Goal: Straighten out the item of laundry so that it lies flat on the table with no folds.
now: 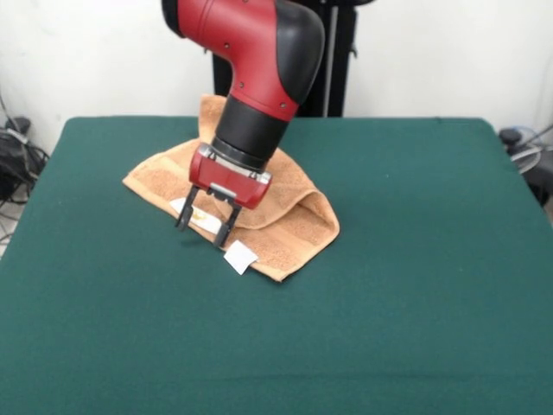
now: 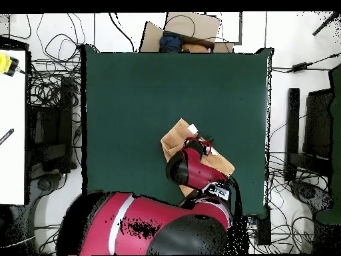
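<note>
The item of laundry, an orange-tan towel, lies crumpled and folded over itself on the far left-centre part of the green table. One white tag sticks out at its near edge and a second tag sits between my fingers. My gripper points down, open, with its black fingers at the towel's near edge and holding nothing. In the overhead view the towel shows beside my gripper, with the arm covering part of it on the table.
Around the table lie cables and equipment. A cardboard box sits beyond the table's far end, and a white desk stands at the left. A black post rises behind the arm.
</note>
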Tool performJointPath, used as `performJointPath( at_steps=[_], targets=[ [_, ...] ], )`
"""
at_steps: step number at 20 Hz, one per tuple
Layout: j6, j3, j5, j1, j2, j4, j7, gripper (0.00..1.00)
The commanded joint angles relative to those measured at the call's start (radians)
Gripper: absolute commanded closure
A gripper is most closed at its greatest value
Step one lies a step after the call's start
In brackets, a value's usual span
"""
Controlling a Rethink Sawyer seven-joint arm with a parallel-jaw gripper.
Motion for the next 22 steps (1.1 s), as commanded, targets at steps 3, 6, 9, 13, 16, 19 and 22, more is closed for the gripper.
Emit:
performJointPath(
  at_steps=[3, 6, 9, 13, 16, 19, 22],
  targets=[
    [0.036, 0.11, 0.029, 0.048, 0.036, 0.022, 0.211, 0.0],
    [0.043, 0.108, 0.031, 0.05, 0.033, 0.022, 0.209, 0.0],
    [0.046, 0.105, 0.033, 0.054, 0.029, 0.025, 0.209, 0.0],
    [0.067, 0.096, 0.039, 0.064, 0.016, 0.027, 0.203, 0.0],
    [0.08, 0.09, 0.04, 0.071, 0.003, 0.034, 0.2, 0.0],
    [0.122, 0.079, 0.042, 0.083, -0.038, 0.05, 0.193, 0.0],
    [0.149, 0.071, 0.041, 0.092, -0.064, 0.058, 0.188, 0.0]
  ],
)
